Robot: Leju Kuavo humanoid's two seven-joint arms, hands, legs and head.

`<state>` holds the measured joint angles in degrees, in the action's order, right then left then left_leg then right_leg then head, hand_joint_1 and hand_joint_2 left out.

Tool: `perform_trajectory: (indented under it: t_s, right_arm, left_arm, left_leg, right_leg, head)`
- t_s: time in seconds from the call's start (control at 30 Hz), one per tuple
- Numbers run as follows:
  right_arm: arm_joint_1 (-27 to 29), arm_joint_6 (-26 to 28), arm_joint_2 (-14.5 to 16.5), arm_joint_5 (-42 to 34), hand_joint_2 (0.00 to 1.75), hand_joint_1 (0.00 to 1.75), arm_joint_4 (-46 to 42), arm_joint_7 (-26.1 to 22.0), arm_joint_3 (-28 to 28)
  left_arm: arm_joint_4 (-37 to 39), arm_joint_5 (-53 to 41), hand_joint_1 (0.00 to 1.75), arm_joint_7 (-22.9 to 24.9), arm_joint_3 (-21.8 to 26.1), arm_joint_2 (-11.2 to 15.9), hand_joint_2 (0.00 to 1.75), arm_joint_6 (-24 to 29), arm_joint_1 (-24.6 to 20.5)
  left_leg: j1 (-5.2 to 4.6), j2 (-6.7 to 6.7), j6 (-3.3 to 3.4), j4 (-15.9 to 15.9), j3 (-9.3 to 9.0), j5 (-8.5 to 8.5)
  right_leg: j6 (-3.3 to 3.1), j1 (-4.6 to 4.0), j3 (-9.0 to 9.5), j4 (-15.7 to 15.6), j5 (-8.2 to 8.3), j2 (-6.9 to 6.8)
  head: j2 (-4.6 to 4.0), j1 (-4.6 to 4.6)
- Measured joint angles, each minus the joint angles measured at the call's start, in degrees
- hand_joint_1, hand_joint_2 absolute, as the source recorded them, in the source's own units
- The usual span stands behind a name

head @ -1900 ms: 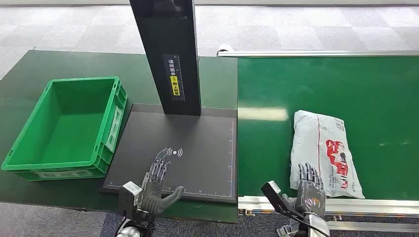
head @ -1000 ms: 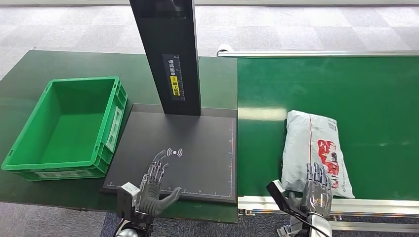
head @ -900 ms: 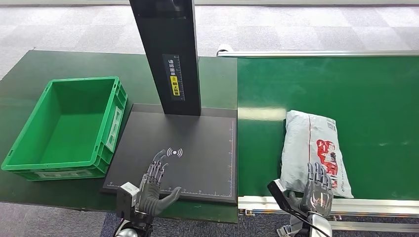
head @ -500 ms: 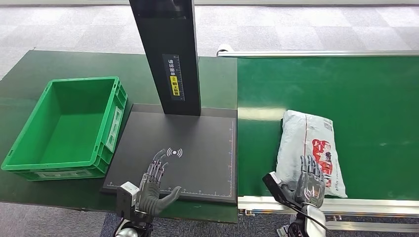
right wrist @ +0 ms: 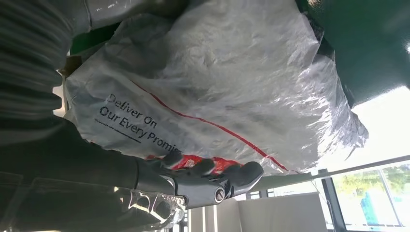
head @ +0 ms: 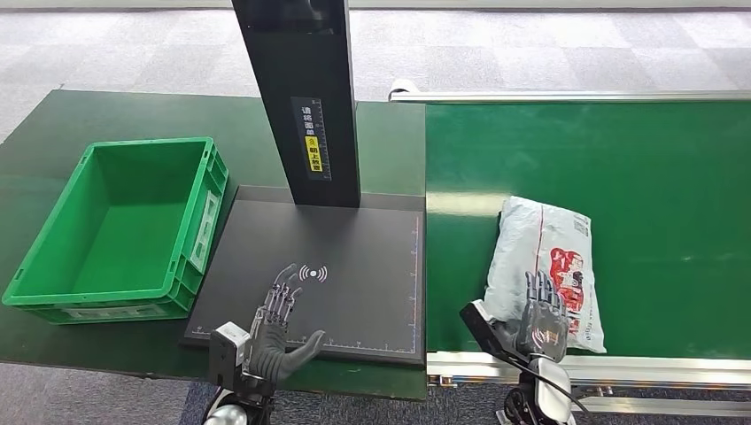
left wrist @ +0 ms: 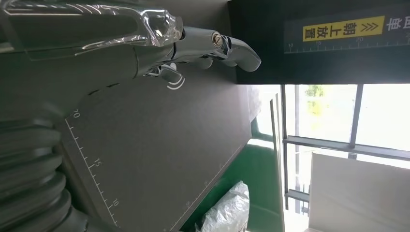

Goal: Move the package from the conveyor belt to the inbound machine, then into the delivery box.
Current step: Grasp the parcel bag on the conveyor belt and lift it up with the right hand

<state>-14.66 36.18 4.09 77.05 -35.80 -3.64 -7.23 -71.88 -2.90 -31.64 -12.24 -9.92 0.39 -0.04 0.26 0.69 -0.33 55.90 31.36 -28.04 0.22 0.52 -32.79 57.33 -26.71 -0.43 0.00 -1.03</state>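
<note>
Package: the grey plastic mailer bag (head: 546, 269) lies flat on the green conveyor belt (head: 673, 177), near its front rail, its long axis running away from us and leaning a little toward the machine at the far end.
Our right hand: the right hand (head: 540, 319) is at the bag's near end; from the right wrist view the bag (right wrist: 212, 82) sits between the thumb and the fingers, and we cannot tell whether they touch the film.
Our left hand: the left hand (head: 276, 332) is held over the front edge of the scanner plate, fingers apart and holding nothing, well apart from the bag.
Nearer hand: the right, by a wide margin; we judge the pickup falls to it, reaching forward along the bag's length.
Inbound machine: the black scanner plate (head: 354, 257) with its upright column (head: 305, 97) stands just left of the belt, between the bag and the crate; nothing lies on the plate.
Delivery box: the green plastic crate (head: 53, 266) sits left of the plate, with nothing in it.
Task stage: as we read it, the first lift has not yet been made.
</note>
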Motion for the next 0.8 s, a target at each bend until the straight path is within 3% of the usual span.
perform_trajectory:
  t_s: [0.8]
  right_arm:
    - [2.1,-3.2,1.6,-9.6,1.75,1.75,-2.5,-6.4,-0.1]
  left_arm:
    - [1.6,-0.3,0.0,0.3,-0.1,0.3,1.75,-0.3,-1.1]
  left_leg:
    - [0.01,0.0,0.0,0.0,0.01,0.0]
  right_leg:
    - [0.0,-0.01,-0.03,0.0,-0.01,0.0]
  head:
    - [0.0,0.0]
